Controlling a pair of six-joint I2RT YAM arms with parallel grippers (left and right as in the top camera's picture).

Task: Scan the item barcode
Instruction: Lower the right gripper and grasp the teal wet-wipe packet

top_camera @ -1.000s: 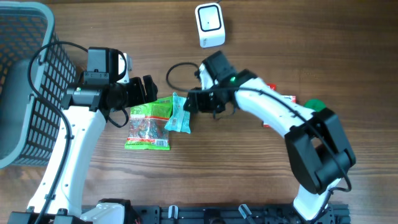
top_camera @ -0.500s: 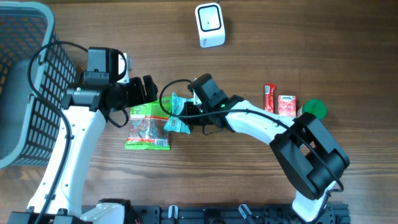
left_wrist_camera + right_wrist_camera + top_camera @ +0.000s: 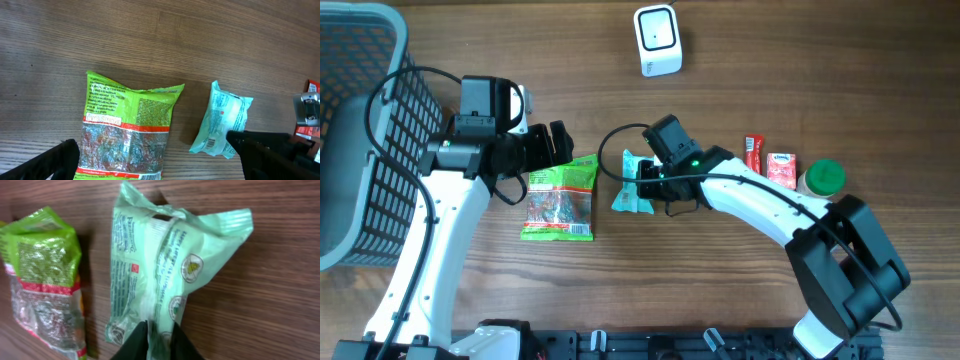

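A mint-green packet lies on the wooden table, just right of a green snack bag. My right gripper is shut on the packet's right end. In the right wrist view its two fingertips pinch the packet near its lower edge. The packet shows a barcode in the left wrist view. My left gripper hangs open over the top of the snack bag, holding nothing. The white scanner stands at the back of the table.
A grey mesh basket fills the left edge. Two red packets and a green lid lie just beyond the right arm.
My right gripper reached left onto the mint packet, shut on it and pulled it to the right, away from the snack bag. The left arm has not moved.
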